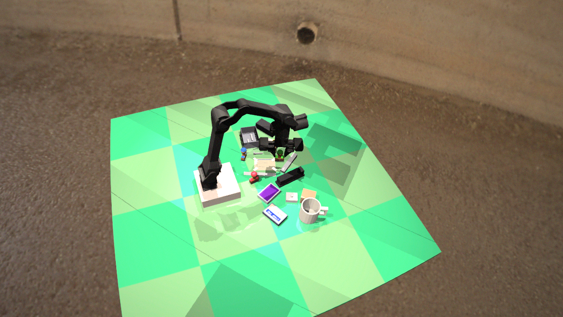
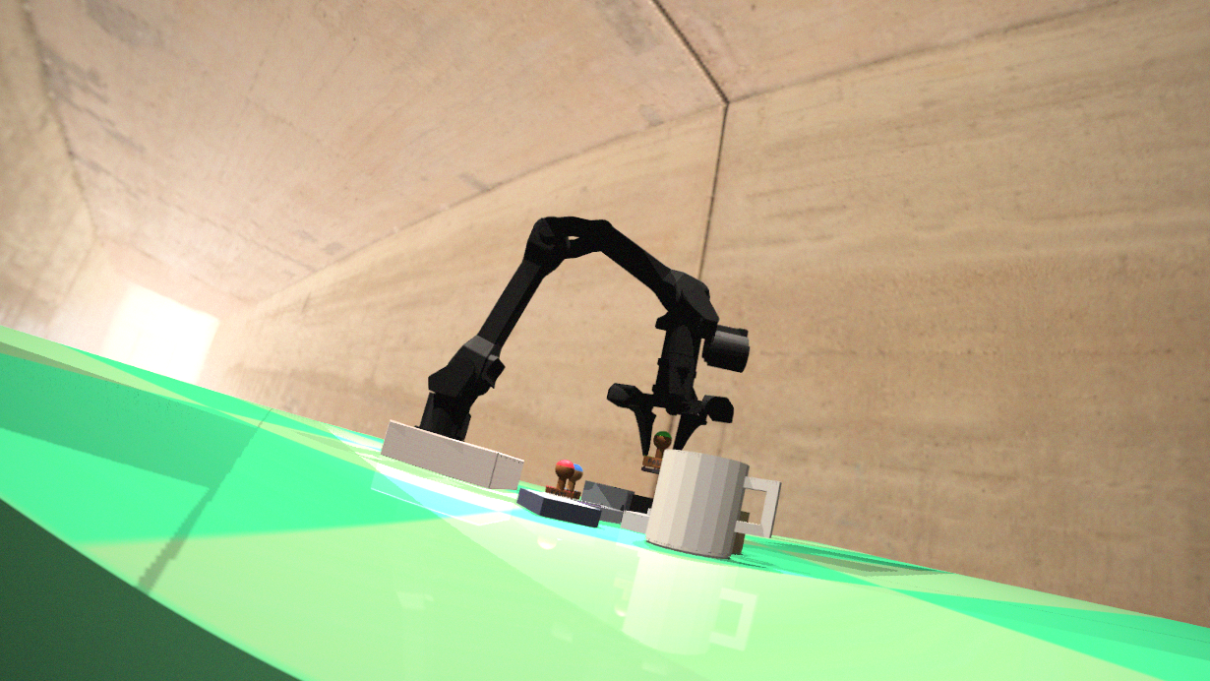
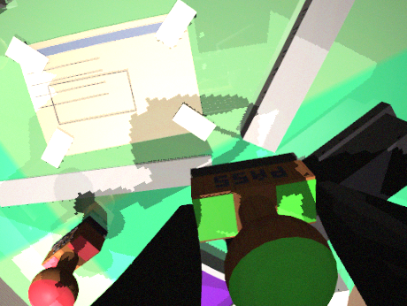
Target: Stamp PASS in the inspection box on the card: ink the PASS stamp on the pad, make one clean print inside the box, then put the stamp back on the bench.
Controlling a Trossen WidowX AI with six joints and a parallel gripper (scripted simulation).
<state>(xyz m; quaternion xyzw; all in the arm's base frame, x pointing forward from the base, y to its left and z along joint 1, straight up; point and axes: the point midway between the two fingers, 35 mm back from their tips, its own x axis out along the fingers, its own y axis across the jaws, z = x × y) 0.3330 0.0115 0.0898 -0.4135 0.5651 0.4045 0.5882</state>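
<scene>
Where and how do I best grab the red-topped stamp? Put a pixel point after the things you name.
I'd pinch the red-topped stamp's [image 1: 254,177] [image 2: 564,475] [image 3: 66,270] block from above, fingers on opposite sides: it appears upright, and its ball knob is round, so likelier to slip.

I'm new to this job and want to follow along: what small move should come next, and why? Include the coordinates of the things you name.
I'd probably carry the stamp [image 1: 279,155] [image 2: 662,438] [image 3: 283,271] over to the purple ink pad [image 1: 269,192] [image 3: 213,287]. The tool [image 1: 279,155] [image 2: 663,454] [image 3: 256,205] grips it raised off the bench, the box [image 3: 95,98] shows no print, and the stamp's underside is hidden, so I can't confirm ink.
</scene>
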